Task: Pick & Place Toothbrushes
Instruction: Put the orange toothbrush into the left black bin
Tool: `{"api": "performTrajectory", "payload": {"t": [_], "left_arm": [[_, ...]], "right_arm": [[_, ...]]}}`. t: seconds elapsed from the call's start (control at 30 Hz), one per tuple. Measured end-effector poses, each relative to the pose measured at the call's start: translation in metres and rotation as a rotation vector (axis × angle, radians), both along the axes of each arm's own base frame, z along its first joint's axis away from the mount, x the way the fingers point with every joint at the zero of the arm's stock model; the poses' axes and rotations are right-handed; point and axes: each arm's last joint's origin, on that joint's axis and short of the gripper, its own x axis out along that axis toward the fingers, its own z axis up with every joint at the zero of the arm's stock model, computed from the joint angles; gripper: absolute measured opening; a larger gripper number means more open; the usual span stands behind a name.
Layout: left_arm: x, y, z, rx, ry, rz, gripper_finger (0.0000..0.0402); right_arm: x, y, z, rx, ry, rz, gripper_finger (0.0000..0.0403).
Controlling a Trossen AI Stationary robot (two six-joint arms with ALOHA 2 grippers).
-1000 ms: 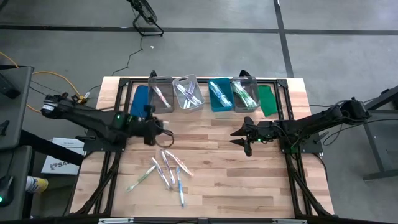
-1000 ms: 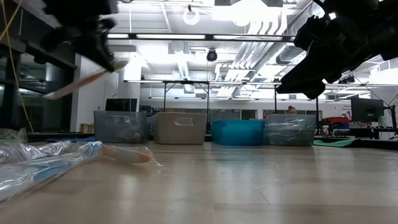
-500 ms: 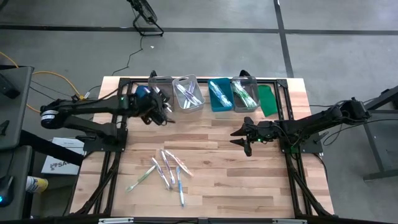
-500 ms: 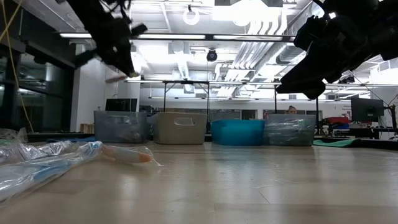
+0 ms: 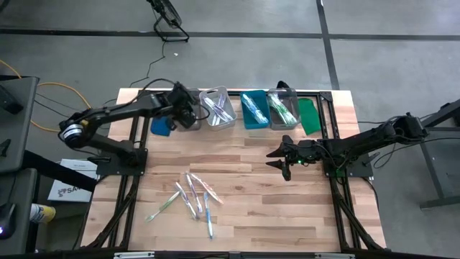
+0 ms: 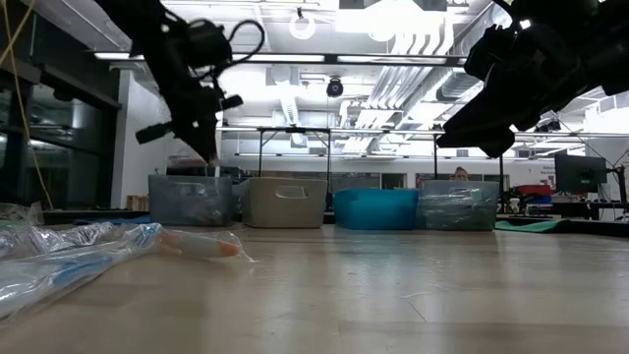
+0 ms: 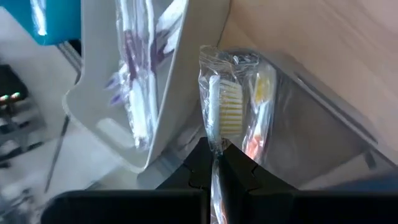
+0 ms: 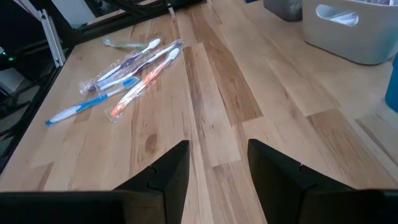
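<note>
Nearest the front edge of the table (image 5: 237,237), left of the middle, a loose cluster of wrapped toothbrushes (image 5: 192,196) lay fanned on the bare wood, not yet sorted.

Further back, toward the right edge, the right gripper (image 5: 279,157) hovered above the boards with its fingers (image 8: 171,171) spread and nothing between them; the wrist view looked past them across the wood to the cluster. This arm appeared to be waiting.

At the back edge stood a row of four bins. The left gripper (image 5: 188,114) hung over the leftmost one, the clear bin (image 5: 188,119), clenched on the handle of one wrapped toothbrush (image 7: 222,115). In the wrist view the bristle end pointed down into the clear bin, beside what looked like an orange-accented brush already lying there; the grey bin (image 5: 218,109) with purple-accented brushes stood just beside it.

The step in hand seemed to be the drop: the brush had been carried to its bin and only needed releasing. The next move likely called for opening the fingers while the brush was well inside the walls, since the grey bin's rim sat close and a crinkled wrapper might cling to a finger.

The teal bin (image 5: 253,109) and a second clear bin (image 5: 283,108) stood further right, well clear of this arm.
</note>
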Motion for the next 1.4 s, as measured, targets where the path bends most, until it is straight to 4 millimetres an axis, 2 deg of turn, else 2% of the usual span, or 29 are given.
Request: {"api": "performTrajectory", "payload": {"t": [0.2, 0.43, 0.83, 0.93, 1.23, 1.4], "left_arm": [[0.004, 0.021, -0.017, -0.050, 0.002, -0.031, 0.0007], [-0.001, 0.040, -0.032, -0.088, 0.037, -0.011, 0.0007], [-0.006, 0.048, -0.039, -0.132, 0.049, -0.080, 0.0011], [-0.006, 0.048, -0.039, -0.127, 0.052, -0.093, 0.0028], [-0.006, 0.049, -0.038, -0.114, 0.049, -0.092, 0.0112], [-0.006, 0.050, -0.036, -0.098, 0.069, -0.067, 0.0132]], "right_arm": [[0.000, 0.000, 0.000, 0.000, 0.000, 0.000, 0.0155], [0.000, 0.000, 0.000, 0.000, 0.000, 0.000, 0.0155], [0.000, -0.001, 0.000, -0.009, -0.002, -0.029, 0.0155], [0.000, -0.001, 0.000, -0.009, -0.002, -0.030, 0.0155], [0.000, -0.001, 0.000, -0.009, -0.002, -0.029, 0.0155], [0.000, -0.001, 0.000, -0.009, -0.002, -0.029, 0.0155]]}}
